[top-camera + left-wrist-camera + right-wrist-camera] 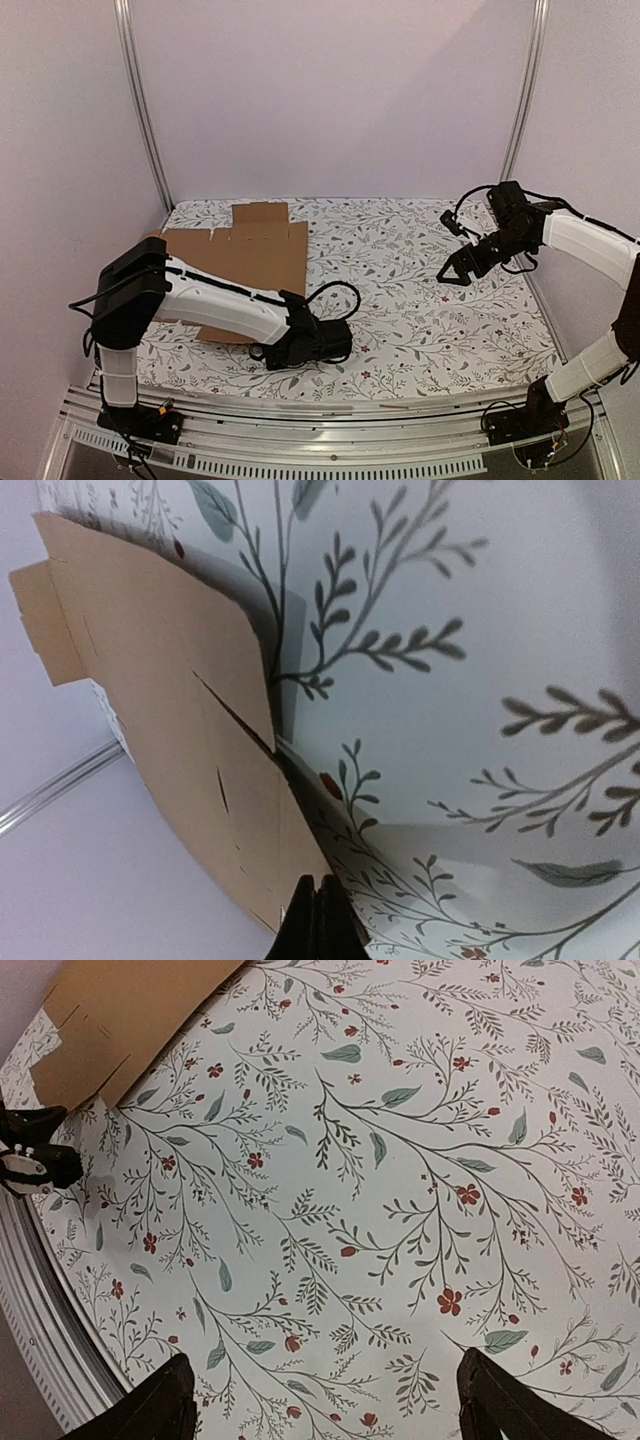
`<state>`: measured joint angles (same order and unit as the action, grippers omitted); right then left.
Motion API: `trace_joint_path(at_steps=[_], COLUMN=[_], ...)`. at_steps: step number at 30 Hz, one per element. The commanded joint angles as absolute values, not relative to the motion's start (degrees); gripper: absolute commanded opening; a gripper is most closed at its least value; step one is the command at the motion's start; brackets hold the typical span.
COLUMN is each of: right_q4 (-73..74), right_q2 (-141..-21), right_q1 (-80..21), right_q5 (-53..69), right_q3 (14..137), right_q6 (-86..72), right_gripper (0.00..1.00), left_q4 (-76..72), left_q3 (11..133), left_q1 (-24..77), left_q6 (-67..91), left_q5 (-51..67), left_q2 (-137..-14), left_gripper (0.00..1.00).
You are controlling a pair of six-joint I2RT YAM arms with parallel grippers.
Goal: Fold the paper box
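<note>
The left gripper [314,888] is clenching tight, its two black fingertips pressing together on a tapering corner of the paper box [240,255]. In the left wrist view the brown cardboard is running diagonally down into those tips and bowing slightly up off the cloth, throwing a shadow along its free edge. From above, the left arm is reaching low across the near-left part of the table [420,320], and it is covering the sheet's near edge toward 7 o'clock.

The box is lying as a mostly flat, unfolded sheet at about 10 o'clock on the floral cloth. One tab is sticking out toward the back wall at 12 o'clock, and short slits are showing along that rear edge. Its right edge is ending well short of the table's middle.

The right gripper [455,272] is hanging released over the 3 o'clock side of the table, well apart from the cardboard. Its dark fingers [150,1410] are standing wide apart in the right wrist view, with only patterned cloth showing between them and the box sitting far off at 11 o'clock in that view.
</note>
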<state>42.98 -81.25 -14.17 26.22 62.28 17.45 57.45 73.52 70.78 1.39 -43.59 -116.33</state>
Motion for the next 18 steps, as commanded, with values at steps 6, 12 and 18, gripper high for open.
trace_joint_path(at_steps=[6, 12, 18], right_q4=[42.39, 42.56, 42.73], right_q2=[-78.87, -78.66, -79.63], right_q1=[-8.65, -7.65, -7.65], right_q5=[28.27, 28.98, 29.46], right_q3=[61.99, 61.91, 62.30], right_q6=[17.11, 17.17, 17.40], right_gripper=[0.89, 0.89, 0.89], left_q4=[56.40, 64.72, 65.56], left_q3=[88.17, 80.30, 70.70], left_q1=[74.36, 74.35, 71.98], left_q6=[-0.48, -1.07, 2.45], left_q5=[-41.60, -38.17, -44.62], left_q2=[-120.04, -115.89, -111.13], left_gripper=[0.00, 0.69, 0.83])
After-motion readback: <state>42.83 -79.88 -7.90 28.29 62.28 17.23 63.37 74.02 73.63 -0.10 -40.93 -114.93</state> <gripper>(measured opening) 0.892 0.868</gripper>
